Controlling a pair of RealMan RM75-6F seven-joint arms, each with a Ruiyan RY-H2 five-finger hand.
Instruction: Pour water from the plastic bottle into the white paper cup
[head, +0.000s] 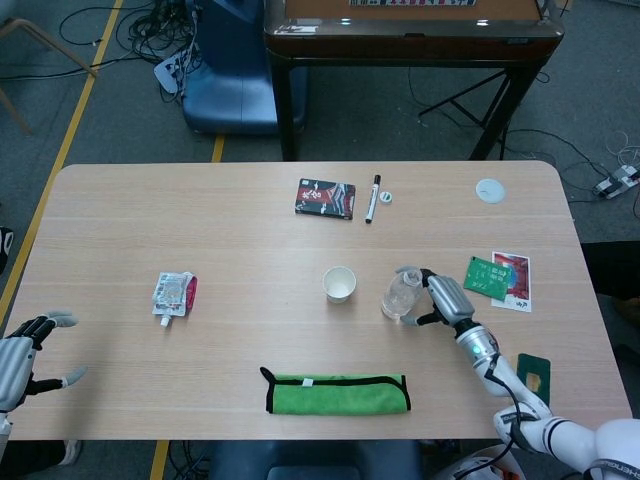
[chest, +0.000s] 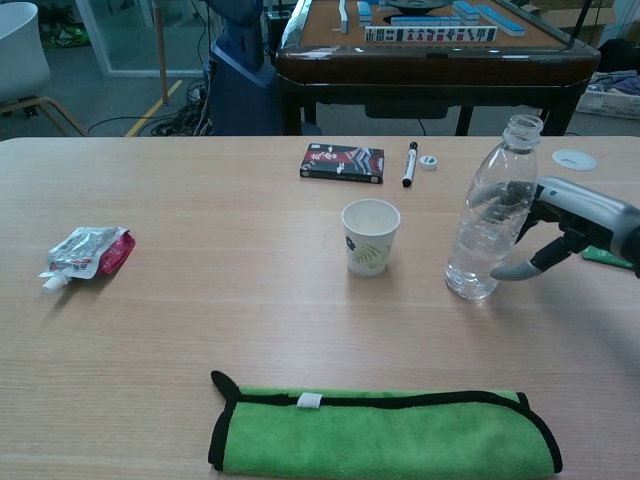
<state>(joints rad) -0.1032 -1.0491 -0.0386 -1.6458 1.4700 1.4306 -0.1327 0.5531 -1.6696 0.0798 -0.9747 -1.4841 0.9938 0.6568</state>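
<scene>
— While the plastic bottle is standing uncapped just right of the white paper cup, what is the right hand doing?
— It is wrapping fingers round the bottle's far side, likely gripping it low down for tipping toward the cup.
— And the left hand?
— It is idling with fingers spread, far left of the cup, at the bench edge.
</scene>
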